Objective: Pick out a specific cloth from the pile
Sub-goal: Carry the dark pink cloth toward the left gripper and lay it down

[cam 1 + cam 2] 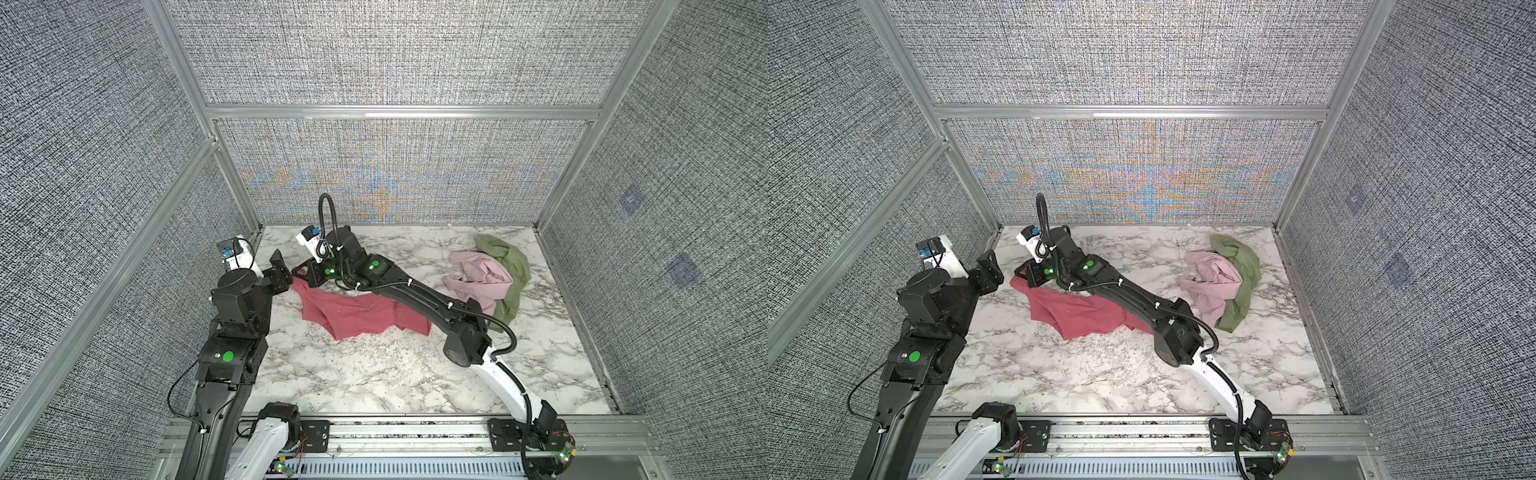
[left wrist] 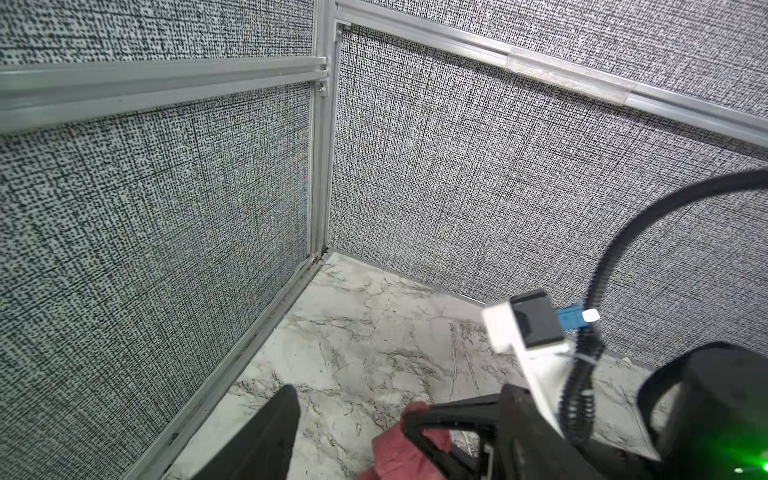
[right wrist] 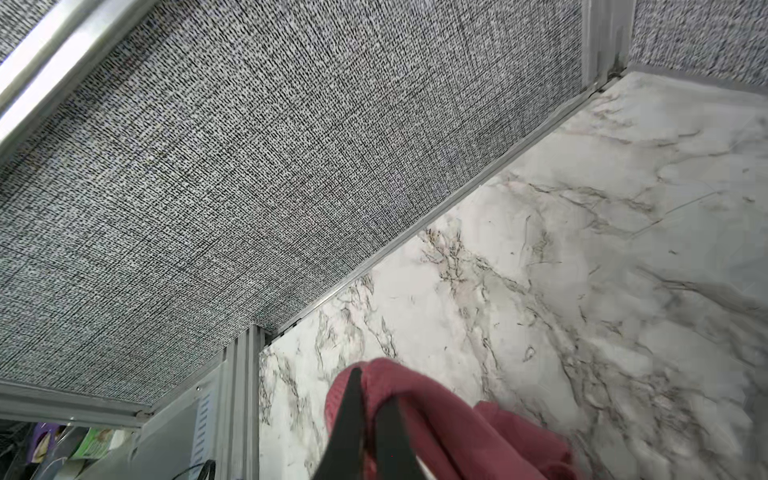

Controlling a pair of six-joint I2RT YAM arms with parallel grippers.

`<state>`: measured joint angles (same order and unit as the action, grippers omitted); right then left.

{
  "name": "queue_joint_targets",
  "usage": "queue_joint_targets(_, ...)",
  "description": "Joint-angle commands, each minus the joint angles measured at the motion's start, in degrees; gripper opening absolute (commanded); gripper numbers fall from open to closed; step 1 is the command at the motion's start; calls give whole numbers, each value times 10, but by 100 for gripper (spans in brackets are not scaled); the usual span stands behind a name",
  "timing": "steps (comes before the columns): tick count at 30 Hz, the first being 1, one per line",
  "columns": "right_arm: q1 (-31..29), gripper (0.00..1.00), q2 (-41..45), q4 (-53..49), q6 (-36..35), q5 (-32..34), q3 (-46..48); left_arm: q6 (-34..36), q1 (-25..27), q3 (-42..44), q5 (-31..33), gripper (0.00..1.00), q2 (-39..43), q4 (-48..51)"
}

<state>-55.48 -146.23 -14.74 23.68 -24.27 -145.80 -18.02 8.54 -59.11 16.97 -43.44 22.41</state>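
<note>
The rose-red cloth (image 1: 353, 313) (image 1: 1079, 311) lies spread on the marble table, left of centre and apart from the pile. My right gripper (image 1: 297, 272) (image 3: 370, 399) reaches across to the cloth's far left corner and is shut on a raised fold of it (image 3: 457, 428). My left gripper (image 1: 286, 266) (image 1: 990, 266) hangs open just left of that corner, close to the left wall, holding nothing. In the left wrist view one of its fingers (image 2: 274, 424) stands beside the pinched cloth (image 2: 395, 453). The pile (image 1: 490, 278) at the back right is a pale pink cloth on an olive green one.
The pale pink cloth (image 1: 478, 278) and olive green cloth (image 1: 513, 270) lie near the right wall. Grey textured walls with aluminium rails (image 1: 399, 112) close in the table on three sides. The right arm (image 1: 415, 295) stretches over the rose-red cloth's far edge.
</note>
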Motion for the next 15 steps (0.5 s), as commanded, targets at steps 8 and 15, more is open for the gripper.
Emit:
queue_joint_targets(8, -15, 52, 45, 49, 0, 29, 120, -1, -1, 23, -60, 78, -19, -28)
queue_joint_targets(15, 10, 59, 230, 169, 1, 99, 423, 11, 1, 46, -123, 74, -66, -50)
